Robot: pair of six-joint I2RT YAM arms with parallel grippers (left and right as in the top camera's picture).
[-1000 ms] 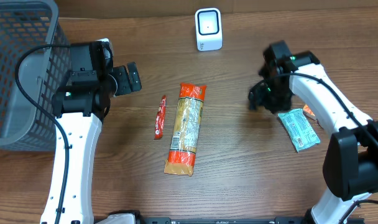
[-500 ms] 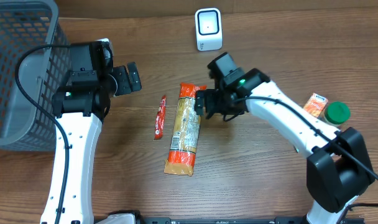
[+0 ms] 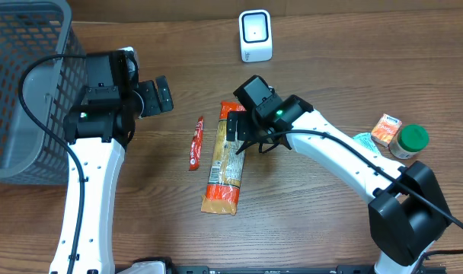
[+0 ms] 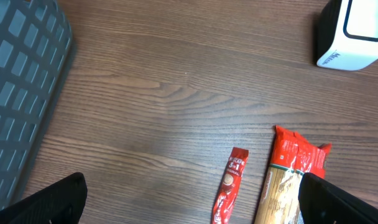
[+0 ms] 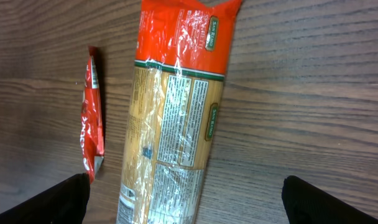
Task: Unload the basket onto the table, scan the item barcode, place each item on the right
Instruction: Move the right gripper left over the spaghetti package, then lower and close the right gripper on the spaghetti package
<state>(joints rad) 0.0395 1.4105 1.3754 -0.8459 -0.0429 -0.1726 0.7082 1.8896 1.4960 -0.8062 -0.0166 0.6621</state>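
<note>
One long pasta bag (image 3: 222,171), red-orange ends, clear label-printed middle, flat on desk (image 3: 330,61); right hand (image 3: 237,135) wide over its top, left hand (image 3: 157,97) wide.

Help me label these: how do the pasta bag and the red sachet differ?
The pasta bag is far longer and wider than the red sachet. The pasta bag is mostly clear with an orange-red end; the red sachet is mainly red. Both lie flat, roughly parallel, not touching.

Glossy plastic film wraps the pasta packet (image 5: 176,124); the table (image 3: 292,221) is wood-grained.
</note>
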